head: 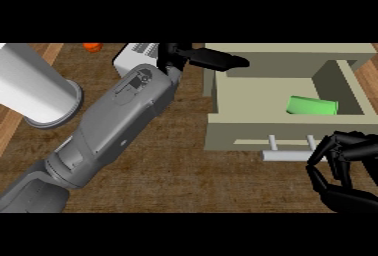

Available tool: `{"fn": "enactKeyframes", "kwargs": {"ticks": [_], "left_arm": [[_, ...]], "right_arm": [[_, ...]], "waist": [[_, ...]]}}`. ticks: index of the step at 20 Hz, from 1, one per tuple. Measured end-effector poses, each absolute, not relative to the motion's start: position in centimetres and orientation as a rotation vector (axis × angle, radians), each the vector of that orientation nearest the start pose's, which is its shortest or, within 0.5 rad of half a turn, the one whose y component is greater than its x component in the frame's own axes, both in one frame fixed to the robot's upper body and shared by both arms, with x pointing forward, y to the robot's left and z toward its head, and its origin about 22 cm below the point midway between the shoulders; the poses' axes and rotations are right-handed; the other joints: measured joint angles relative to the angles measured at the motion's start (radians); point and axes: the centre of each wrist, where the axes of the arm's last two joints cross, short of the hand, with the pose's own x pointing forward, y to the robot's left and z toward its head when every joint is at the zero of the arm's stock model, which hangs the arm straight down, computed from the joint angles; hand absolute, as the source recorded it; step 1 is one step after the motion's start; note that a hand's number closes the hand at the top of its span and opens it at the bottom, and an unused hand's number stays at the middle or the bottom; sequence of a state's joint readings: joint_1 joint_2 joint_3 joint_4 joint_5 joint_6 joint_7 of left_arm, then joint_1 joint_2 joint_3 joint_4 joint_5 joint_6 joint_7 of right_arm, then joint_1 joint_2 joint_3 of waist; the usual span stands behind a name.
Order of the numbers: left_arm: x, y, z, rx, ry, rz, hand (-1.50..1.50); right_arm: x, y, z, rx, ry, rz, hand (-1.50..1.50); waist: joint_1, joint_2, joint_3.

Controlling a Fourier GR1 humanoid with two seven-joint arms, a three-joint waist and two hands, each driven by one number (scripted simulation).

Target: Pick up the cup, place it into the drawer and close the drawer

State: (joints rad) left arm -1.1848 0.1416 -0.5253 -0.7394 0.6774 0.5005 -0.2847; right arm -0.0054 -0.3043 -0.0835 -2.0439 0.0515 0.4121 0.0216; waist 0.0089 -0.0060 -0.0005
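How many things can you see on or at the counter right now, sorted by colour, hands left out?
Green: 1, the cup lying in the open drawer
Beige: 1, the drawer itself
Orange: 1, a small object at the top edge, too cut off to name
White: 2, a large cylinder at the left and a box-like item partly behind the left forearm
Total: 5

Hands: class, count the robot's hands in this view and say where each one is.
2. The left hand reaches over the open drawer's back left corner; the right hand is at the drawer handle.
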Motion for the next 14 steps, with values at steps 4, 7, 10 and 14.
{"fn": "enactKeyframes", "kwargs": {"ticks": [4,7,10,14], "left_arm": [[42.0,7.9,16.8,-0.128,-1.943,-0.103,-1.50],[41.1,10.3,15.8,-0.139,-1.931,-0.077,-1.50],[40.5,12.5,15.3,-0.133,-1.929,-0.060,-1.50],[39.5,15.7,14.3,-0.137,-1.923,-0.046,-1.50]], "right_arm": [[22.1,-27.2,13.2,-0.158,-1.875,0.719,1.50],[23.2,-26.5,12.3,-0.221,-1.859,0.744,1.50],[24.2,-25.4,11.1,-0.283,-1.843,0.816,1.50],[25.7,-24.5,9.5,-0.388,-1.775,0.971,1.50]], "waist": [[0.005,0.001,0.000],[0.015,0.000,0.000],[0.018,0.002,0.000],[0.031,0.003,0.000]]}}
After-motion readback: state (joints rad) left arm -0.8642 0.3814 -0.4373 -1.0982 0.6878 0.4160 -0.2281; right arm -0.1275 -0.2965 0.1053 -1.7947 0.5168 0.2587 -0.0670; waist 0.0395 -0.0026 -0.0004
